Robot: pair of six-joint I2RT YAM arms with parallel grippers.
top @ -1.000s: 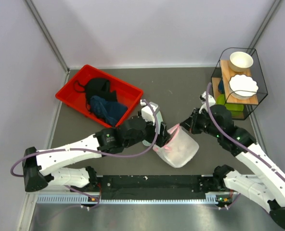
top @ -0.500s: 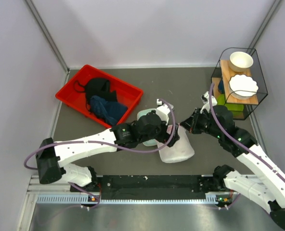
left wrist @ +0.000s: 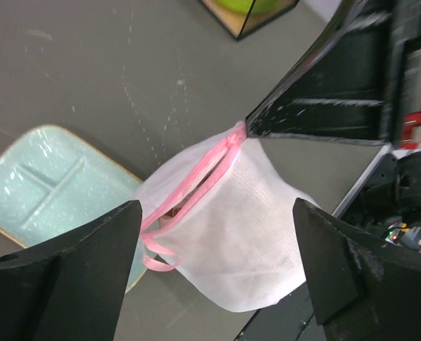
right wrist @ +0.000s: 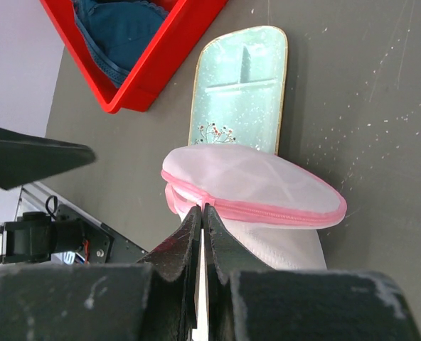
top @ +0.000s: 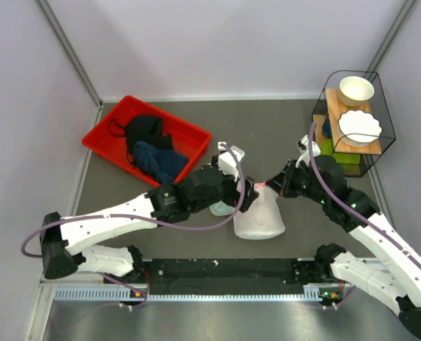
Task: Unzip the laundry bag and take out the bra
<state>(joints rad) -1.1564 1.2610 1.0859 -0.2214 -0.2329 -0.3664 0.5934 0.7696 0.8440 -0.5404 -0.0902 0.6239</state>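
Starting at the left of the top external view, a red bin [top: 193, 140] holds a black garment [top: 145, 129] and a dark blue cloth [top: 157, 162]; the right wrist view cuts the bin off at a corner. Right of it, the left arm covers most of the mint tray [top: 217, 209], whose near end also lies under the laundry bag [right wrist: 253, 181].

The left end effector [left wrist: 216, 209] is spread wide, its fingers either side of the bag and clear of it. The bag hangs between the two end effectors, its bottom clear of the table [top: 267, 135]. Its mesh is too cloudy to make out the bra. A short gap shows in the pink zipper line near its lower end in the left wrist view.

The right end effector [right wrist: 200, 209] is pinched onto the pink trim at the bag's top edge. Beyond it, a black wire rack [top: 335, 114] holds two white bowls [top: 356, 90], and green items lower down are hard to identify.

The table is dark grey, speckled and scuffed, enclosed by pale walls.
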